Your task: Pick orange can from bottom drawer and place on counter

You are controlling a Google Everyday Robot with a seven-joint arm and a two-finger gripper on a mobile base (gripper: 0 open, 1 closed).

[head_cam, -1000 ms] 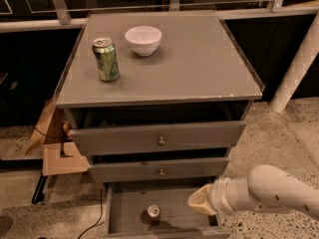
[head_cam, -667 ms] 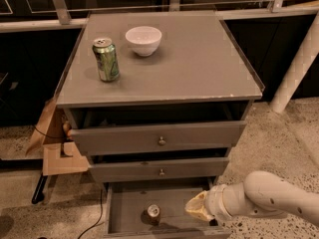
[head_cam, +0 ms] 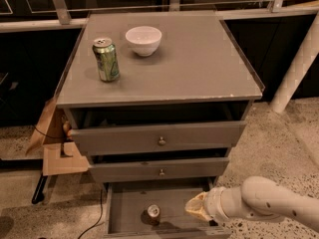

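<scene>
Camera view, the only one: the bottom drawer (head_cam: 127, 210) stands pulled open at the lower middle of the frame. The orange can (head_cam: 153, 213) sits upright on its grey floor, silver top facing up. The gripper (head_cam: 193, 208) hangs at the drawer's right side, lower right of the frame, beside the can but apart from it. Nothing is grasped, so the pick has not begun and the drawer being open is the only part done. What remains, by my reading, is closing in on the can, taking hold, lifting it clear of the low front panel and setting it on the tabletop (head_cam: 199, 63). That surface fills the upper middle of the frame and carries a green can (head_cam: 106, 59) and a white bowl (head_cam: 143, 40), with bare room to their right.

The gripper is closed, its pale tip showing. The arm (head_cam: 269, 203) runs out of the frame at the right edge. The drawer's front panel is cut by the lower edge, and the can's side is mostly hidden from this high angle.
</scene>
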